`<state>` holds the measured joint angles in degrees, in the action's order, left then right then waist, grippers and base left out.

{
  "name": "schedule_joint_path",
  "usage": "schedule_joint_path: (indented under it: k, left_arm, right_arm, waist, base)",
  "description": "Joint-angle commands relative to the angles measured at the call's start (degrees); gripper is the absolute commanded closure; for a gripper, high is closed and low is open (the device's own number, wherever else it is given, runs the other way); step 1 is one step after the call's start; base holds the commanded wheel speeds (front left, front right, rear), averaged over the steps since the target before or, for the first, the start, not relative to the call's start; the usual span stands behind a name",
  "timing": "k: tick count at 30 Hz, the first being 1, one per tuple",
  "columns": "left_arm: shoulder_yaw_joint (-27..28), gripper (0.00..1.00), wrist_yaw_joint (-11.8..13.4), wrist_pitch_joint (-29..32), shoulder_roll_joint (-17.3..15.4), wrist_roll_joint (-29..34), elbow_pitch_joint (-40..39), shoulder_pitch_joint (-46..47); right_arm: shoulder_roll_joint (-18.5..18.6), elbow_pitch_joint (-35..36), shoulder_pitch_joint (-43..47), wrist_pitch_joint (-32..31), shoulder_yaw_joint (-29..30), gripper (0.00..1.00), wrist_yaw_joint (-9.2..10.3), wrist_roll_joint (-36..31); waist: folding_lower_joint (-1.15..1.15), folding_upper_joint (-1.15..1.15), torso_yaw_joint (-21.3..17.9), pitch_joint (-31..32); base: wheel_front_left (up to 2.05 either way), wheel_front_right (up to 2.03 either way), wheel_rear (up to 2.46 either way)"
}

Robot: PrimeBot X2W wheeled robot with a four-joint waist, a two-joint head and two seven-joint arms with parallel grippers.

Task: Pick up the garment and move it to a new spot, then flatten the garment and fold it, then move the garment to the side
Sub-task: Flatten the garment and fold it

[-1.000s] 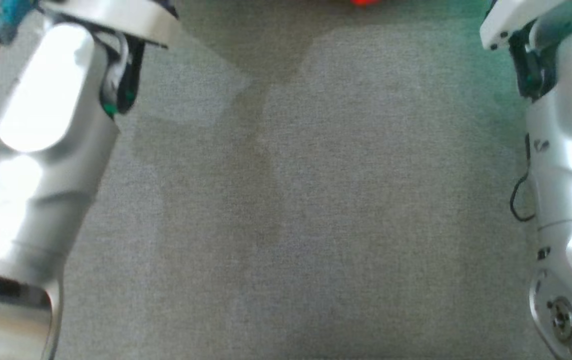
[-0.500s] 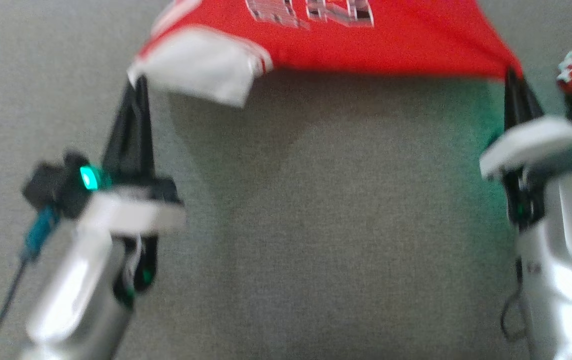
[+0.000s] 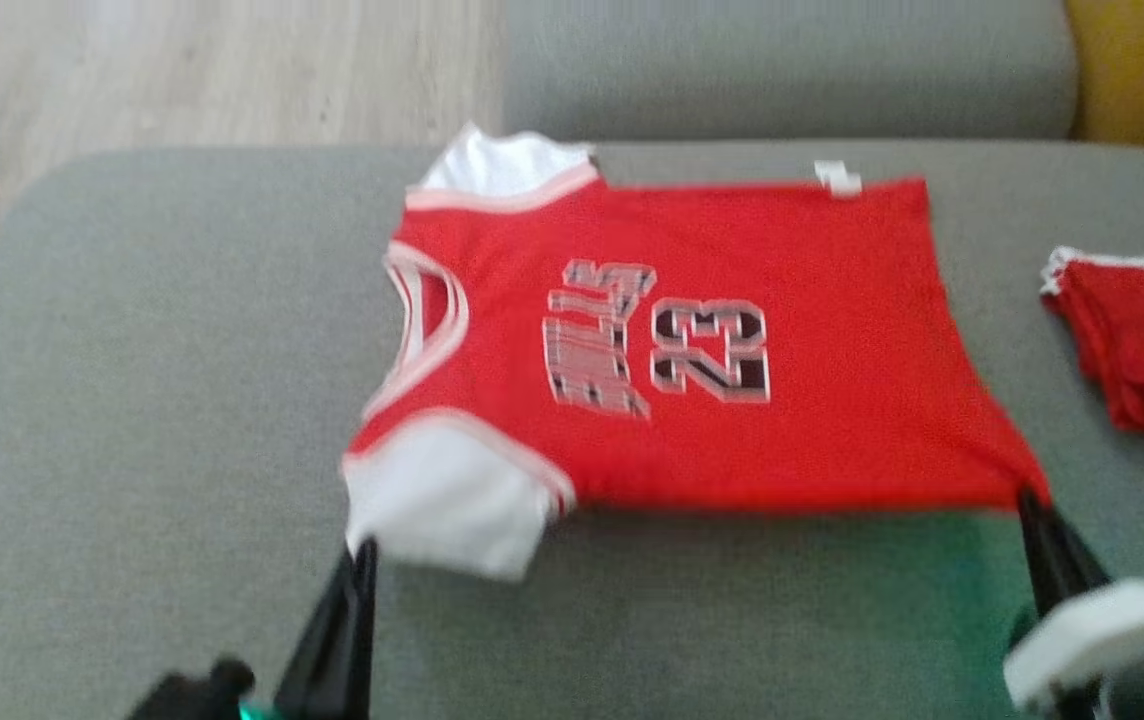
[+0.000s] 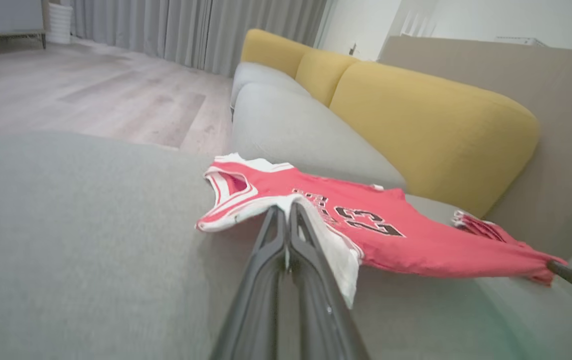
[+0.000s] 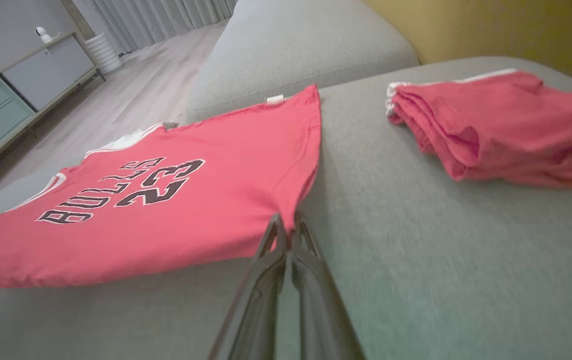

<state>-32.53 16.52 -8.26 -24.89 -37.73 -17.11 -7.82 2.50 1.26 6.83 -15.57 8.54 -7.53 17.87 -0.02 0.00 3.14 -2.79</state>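
Observation:
A red jersey [image 3: 692,340] with white sleeves and the number 23 lies spread on the grey sofa seat [image 3: 132,400], its near edge lifted. My left gripper [image 3: 364,548] is shut on the near white sleeve [image 4: 326,235]. My right gripper [image 3: 1029,497] is shut on the jersey's near right corner [image 5: 286,210]. In the left wrist view the jersey [image 4: 366,220] hangs stretched between my left gripper [image 4: 286,212] and the right gripper's tip [image 4: 553,264]. In the right wrist view my right gripper [image 5: 286,220] pinches the hem.
Folded red shorts [image 3: 1142,340] lie on the seat at the right, near the right gripper. A second grey seat cushion [image 3: 782,70] and yellow back cushions [image 4: 431,115] lie beyond. The wooden floor [image 3: 182,70] drops off past the far left edge.
The head camera has tilted up, so the whole jersey and the sofa's far edge have come into view. Both grippers stay shut on the jersey's near edge.

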Motion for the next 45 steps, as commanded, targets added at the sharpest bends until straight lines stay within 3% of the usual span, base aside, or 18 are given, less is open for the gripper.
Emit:
schedule_joint_path:
  k: [1,7,15,24,34,45]
  left_arm:
    - [1.59,1.00,0.64,0.37,-1.62,0.07,-2.61,0.70]
    - [0.29,1.00,1.98,2.57,-2.49,-1.53,-4.92,-4.21]
    - [-0.27,1.00,-0.60,3.02,-0.98,-4.43,0.87,-2.80]
    - [-0.83,1.00,-5.72,5.11,2.31,-4.99,8.53,10.48]
    - [0.83,1.00,-12.83,9.35,4.69,-7.39,23.87,29.65]
    - [2.87,1.00,-14.68,2.89,8.09,-6.17,34.69,38.81]
  right_arm:
    - [0.39,3.37,-0.08,-0.57,-1.27,1.00,0.04,0.98]
    - [0.38,6.44,8.44,-3.62,-1.64,1.00,0.04,3.93]
    - [0.38,0.46,7.10,-5.19,-2.74,1.00,0.04,4.80]
    - [0.38,-4.63,-0.33,-6.23,-4.64,1.00,0.04,12.34]
    - [0.38,-14.74,-13.51,-4.24,-2.58,1.00,0.04,14.03]
    - [0.38,-24.43,-22.81,2.12,-3.32,1.00,0.04,10.97]
  waist:
    - [0.02,0.00,0.63,2.43]
    - [0.02,0.00,0.42,3.37]
    - [0.02,0.00,-0.15,2.88]
    - [0.02,0.00,-0.31,0.66]
    - [0.02,0.00,-1.41,-2.08]
    - [0.02,0.00,-2.48,-4.59]
  base:
    - [0.00,0.00,0.00]
    - [0.00,0.00,0.00]
    - [0.00,0.00,0.00]
    - [0.00,0.00,0.00]
    - [0.00,0.00,0.00]
    - [0.00,0.00,0.00]
